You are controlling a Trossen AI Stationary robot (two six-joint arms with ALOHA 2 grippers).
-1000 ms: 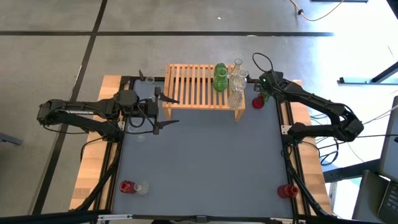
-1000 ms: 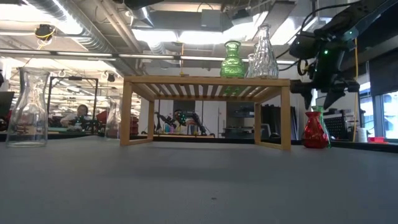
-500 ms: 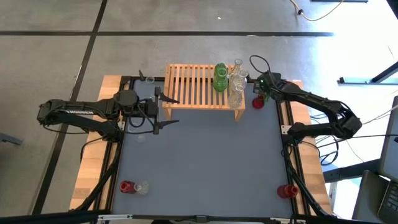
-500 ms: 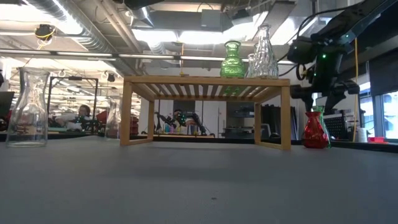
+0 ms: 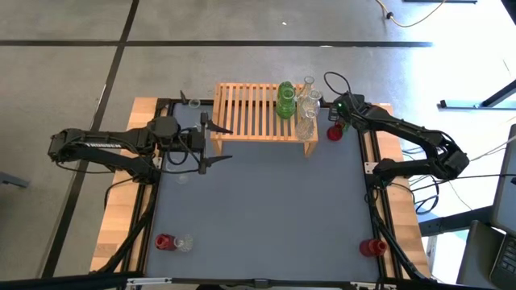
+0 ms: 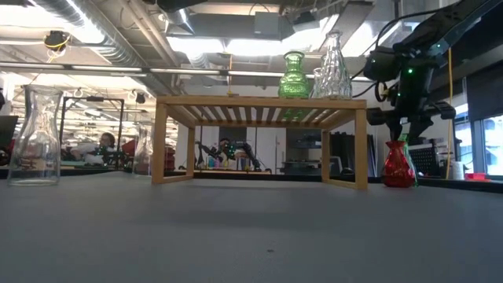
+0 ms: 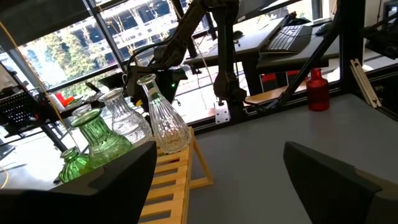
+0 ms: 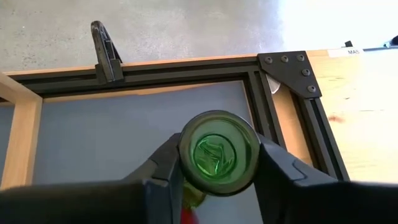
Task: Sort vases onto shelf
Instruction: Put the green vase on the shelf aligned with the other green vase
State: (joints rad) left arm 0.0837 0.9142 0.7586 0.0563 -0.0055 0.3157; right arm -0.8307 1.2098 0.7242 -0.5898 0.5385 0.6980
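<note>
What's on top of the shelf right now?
On the shelf, at its right end: two green vases and clear glass vases. How many clear ones is unclear; they overlap.

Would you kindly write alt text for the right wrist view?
Seen from directly above, the right claw has its two dark fingers on either side of a green vase at its round mouth. Beneath lie the grey table, its black frame and one wooden shelf leg.

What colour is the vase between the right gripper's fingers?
Green vase; the right wrist view shows it best.
</note>
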